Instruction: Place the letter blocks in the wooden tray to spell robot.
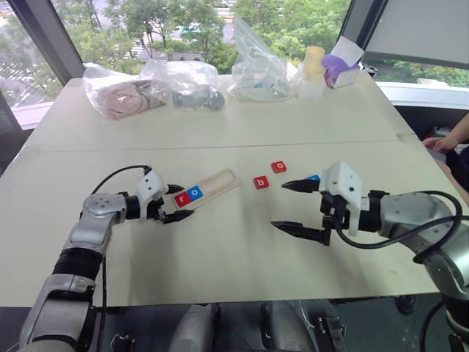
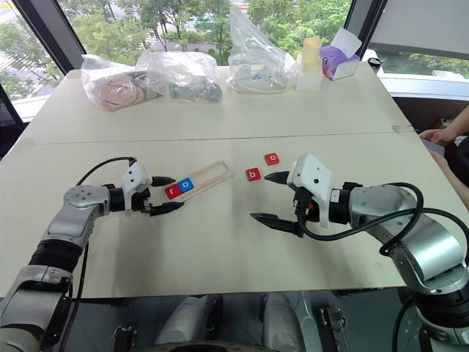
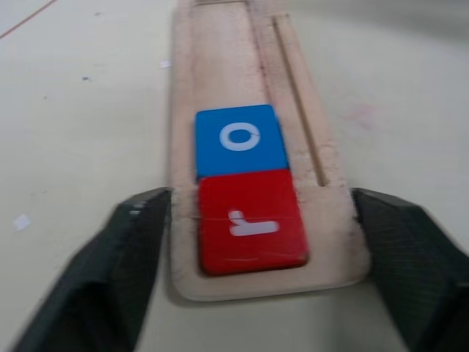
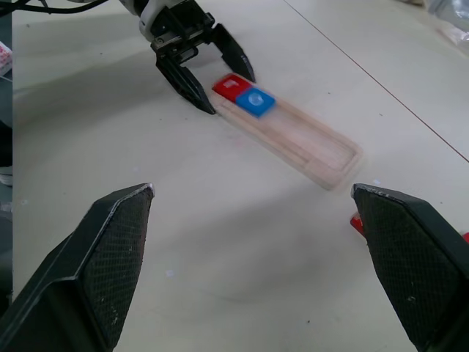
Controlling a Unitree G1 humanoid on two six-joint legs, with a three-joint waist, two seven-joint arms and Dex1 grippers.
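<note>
The wooden tray (image 1: pixel 216 183) lies slanted on the table with a red r block (image 1: pixel 182 198) at its near end and a blue o block (image 1: pixel 194 193) beside it. My left gripper (image 1: pixel 178 203) straddles that end, its fingers (image 3: pixel 139 242) pressed against the tray's two long sides. A red b block (image 1: pixel 261 182) and a red o block (image 1: pixel 278 166) lie loose to the tray's right. A blue block (image 1: pixel 314 177) peeks out behind my right gripper (image 1: pixel 293 207), which hovers wide open above the table with nothing in it.
Several clear plastic bags (image 1: pixel 183 81), a yellow-lidded cup (image 1: pixel 313 70) and a purple box (image 1: pixel 338 70) stand along the table's far edge. A person's hand (image 1: pixel 442 141) rests at the right edge. A seam (image 1: pixel 220 147) crosses the table.
</note>
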